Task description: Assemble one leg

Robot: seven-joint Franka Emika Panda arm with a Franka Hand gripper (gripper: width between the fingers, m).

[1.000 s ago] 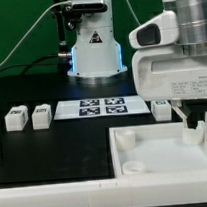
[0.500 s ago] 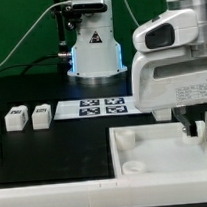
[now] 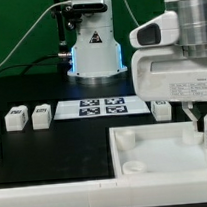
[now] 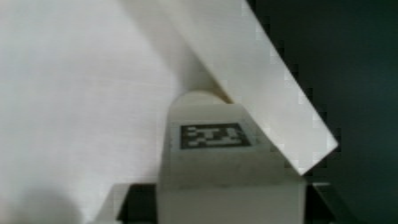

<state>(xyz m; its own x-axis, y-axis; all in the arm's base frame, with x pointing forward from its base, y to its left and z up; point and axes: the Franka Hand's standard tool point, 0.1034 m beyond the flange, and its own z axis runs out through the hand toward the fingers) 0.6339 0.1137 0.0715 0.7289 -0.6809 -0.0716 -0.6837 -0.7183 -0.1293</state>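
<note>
Leg (image 4: 215, 160): white plastic, matt, smooth, w/ a printed black-and-white tag on its face; the large tray-like piece (image 3: 155, 158) is the same matt white plastic, smooth, rims softly shaded, and the spare blocks (image 3: 27, 118) at the exterior view's left look alike. Table (image 3: 55, 150): black, matt, even surface, no glare; the marker board (image 3: 102, 108) is thin, flat, white, paper-like w/ printed tags. Arm housing (image 3: 175, 81): white plastic, semi-gloss w/ faint sheen; gripper (image 3: 201, 120) fingers dark, finish hard to tell.
</note>
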